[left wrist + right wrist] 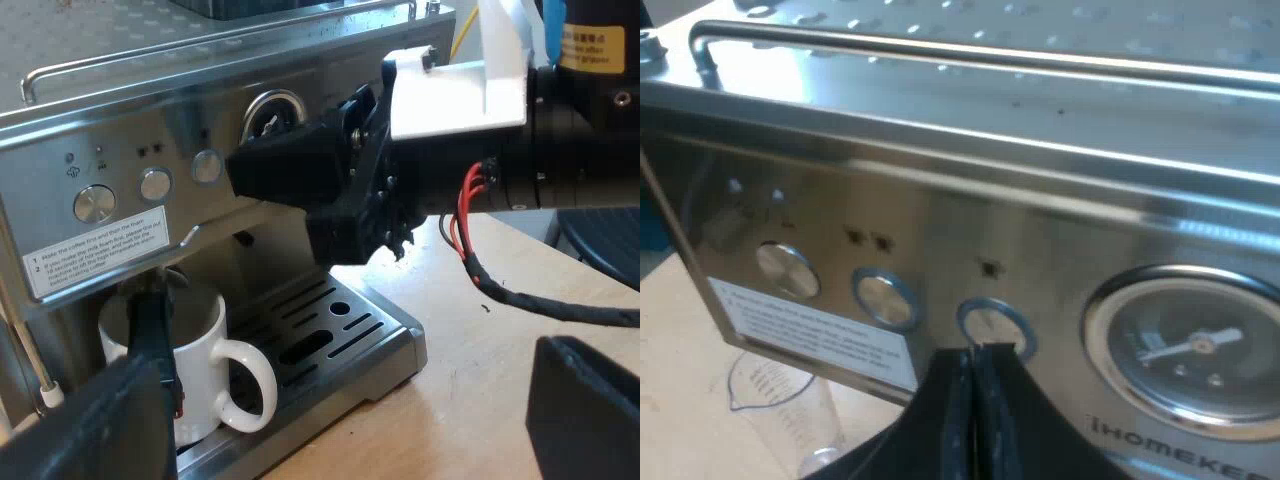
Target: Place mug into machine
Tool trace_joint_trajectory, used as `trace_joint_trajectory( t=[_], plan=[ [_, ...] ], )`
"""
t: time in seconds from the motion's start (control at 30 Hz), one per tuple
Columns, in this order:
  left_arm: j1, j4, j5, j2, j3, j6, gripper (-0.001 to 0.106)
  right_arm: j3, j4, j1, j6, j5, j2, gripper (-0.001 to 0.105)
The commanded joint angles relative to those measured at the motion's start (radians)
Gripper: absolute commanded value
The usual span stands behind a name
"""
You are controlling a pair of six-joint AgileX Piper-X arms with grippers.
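Closed right end effector (975,352) sits at a round button (992,320) on the espresso machine (1040,215).

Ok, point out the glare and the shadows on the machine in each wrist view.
Left wrist view: the espresso machine's front takes even light, no hard glare; the mug sits in shade beneath it. Right wrist view: bright glare runs along the top rail and the edge below it; the gauge glass shows a pale sheen.
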Motion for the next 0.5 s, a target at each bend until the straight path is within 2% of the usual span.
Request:
trace_joint_trajectory(
  t=[0.03, 0.5],
  plan=[
    [-0.004, -0.018, 0.007, -0.001, -0.01, -0.017, 0.077, -0.011, -0.026, -0.002, -0.013, -0.028, 0.007, 0.0],
    [-0.004, -0.018, 0.007, -0.001, -0.01, -0.017, 0.077, -0.011, -0.055, -0.013, -0.016, -0.024, 0.018, 0.0]
  ],
)
